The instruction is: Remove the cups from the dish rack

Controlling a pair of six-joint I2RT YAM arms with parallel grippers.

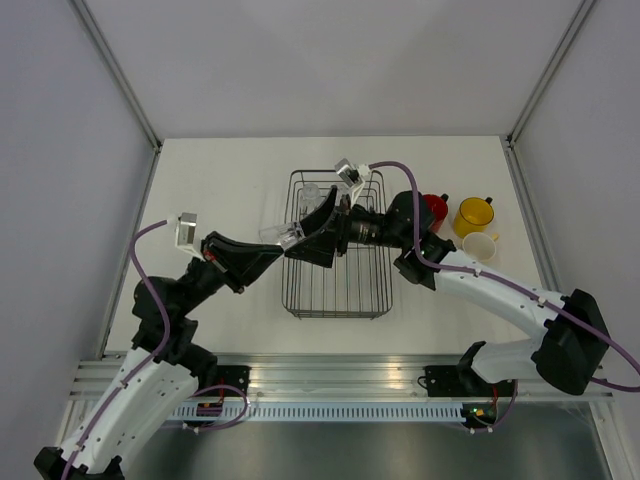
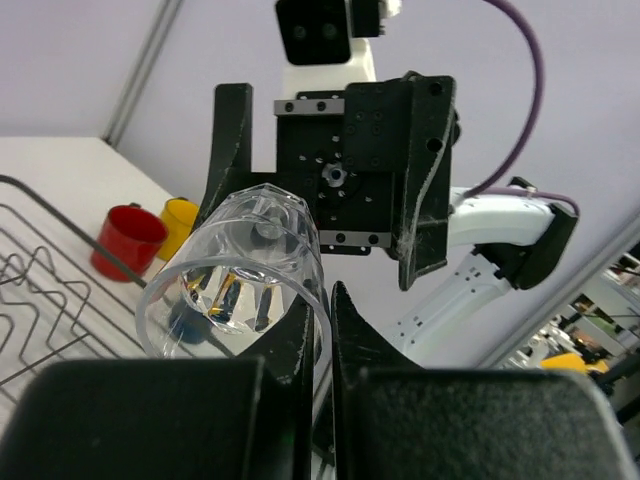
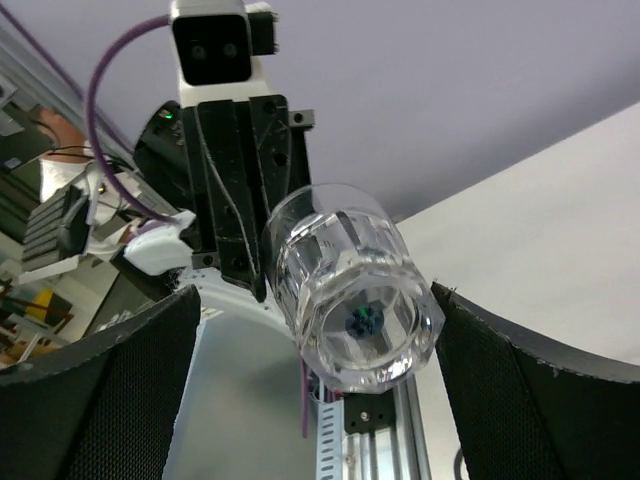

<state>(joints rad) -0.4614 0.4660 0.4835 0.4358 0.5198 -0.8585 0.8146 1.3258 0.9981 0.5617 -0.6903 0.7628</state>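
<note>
Over the dish rack's (image 1: pixel 340 292) left side, my L gripper (image 2: pixel 325 300) is clamped on a glass tumbler's (image 2: pixel 240 275) rim; R gripper (image 3: pixel 345 345) gapes wide, gripping nothing. 3 mugs (image 1: pixel 475 213) sit right of rack; another tumbler (image 1: pixel 310 189) seems left inside.

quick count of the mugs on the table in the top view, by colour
red mug: 1
yellow mug: 1
cream mug: 1
total: 3 in view; the right arm may hide more beside the red one
</note>
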